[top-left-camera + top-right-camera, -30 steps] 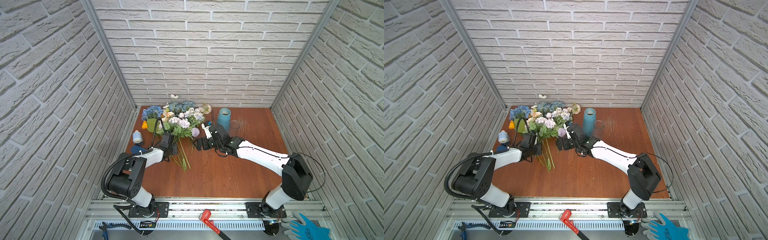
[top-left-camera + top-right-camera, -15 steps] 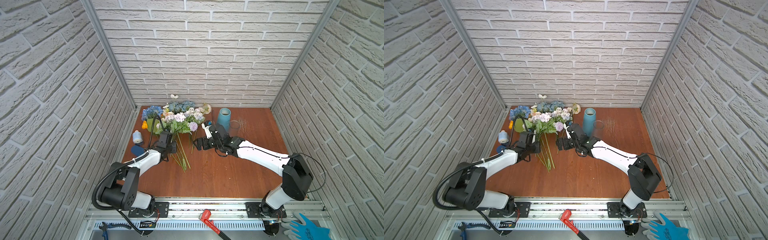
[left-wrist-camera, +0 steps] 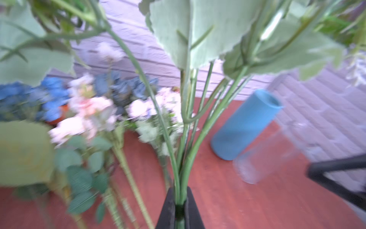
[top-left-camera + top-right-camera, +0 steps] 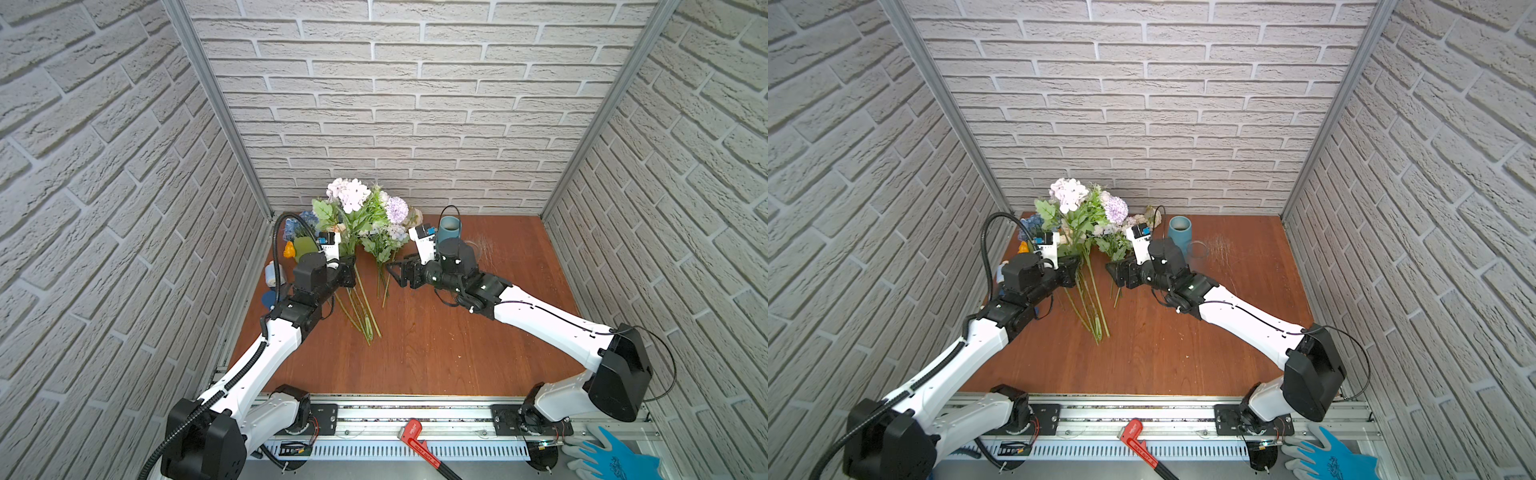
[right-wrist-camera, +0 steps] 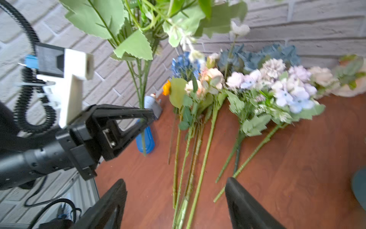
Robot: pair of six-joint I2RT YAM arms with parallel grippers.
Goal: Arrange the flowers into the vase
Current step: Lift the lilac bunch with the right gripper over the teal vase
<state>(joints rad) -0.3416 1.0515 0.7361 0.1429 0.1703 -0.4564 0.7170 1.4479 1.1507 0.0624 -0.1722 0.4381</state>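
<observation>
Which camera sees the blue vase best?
The left wrist view: the blue vase is big and close, top to bottom, though blurry. Both top views show it small and far; the right wrist view doesn't clearly show it.

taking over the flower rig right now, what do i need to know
Left gripper: shut on the stems of a lilac-white cluster, held upright.
Right gripper: open, holding nothing, raised over the stems of the other flowers, which lie on the table.
Blue vase: upright at the back, right of the pile, no flowers in it. A clear glass stands beside it.
Done: one bunch picked up.
Left: put it in the vase, then the rest.
</observation>
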